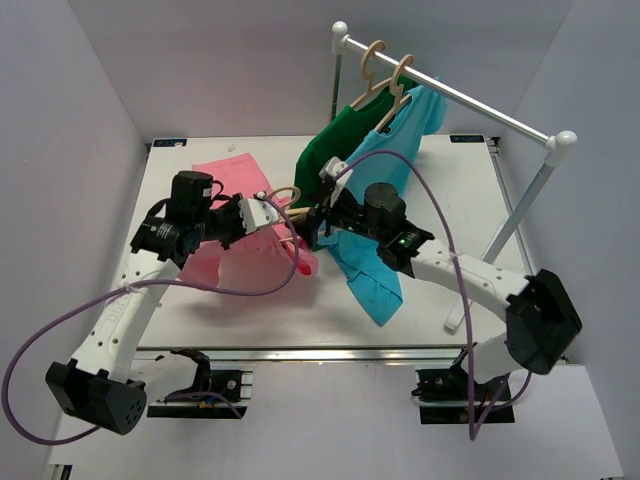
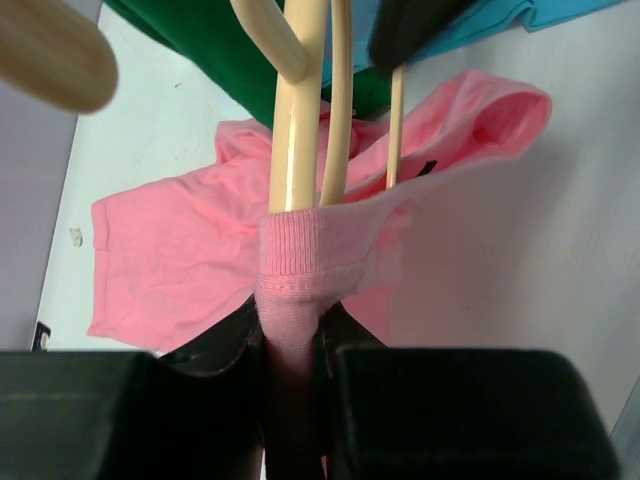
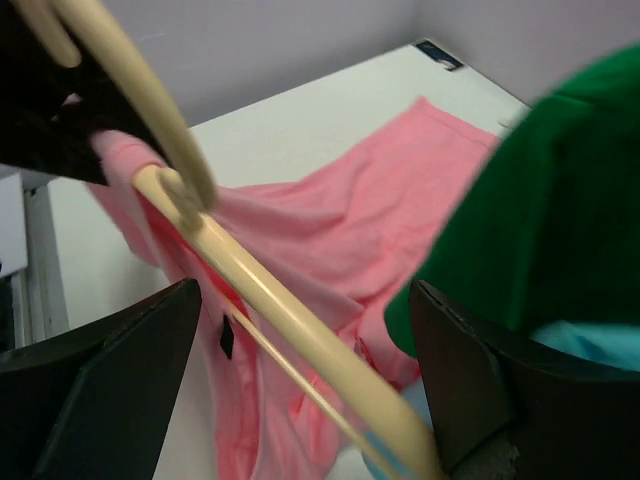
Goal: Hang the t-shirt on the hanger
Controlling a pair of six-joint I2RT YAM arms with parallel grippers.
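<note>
On table (image 1: 440,290), 10 o'clock of centre: pink t-shirt (image 1: 225,180), soft, light, limp; best held at ribbed collar (image 2: 290,250). Wooden hanger (image 2: 297,130), stiff, threads the collar. Left gripper (image 2: 290,340) pinches collar; right gripper (image 3: 305,300) fingers spread beside hanger.

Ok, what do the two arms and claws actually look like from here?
The left arm and right arm match: white links with black joint housings. A purple cable loops along each. The right arm carries a small green light. Claw fingers are black and blocky; the left claw has a white body.
</note>
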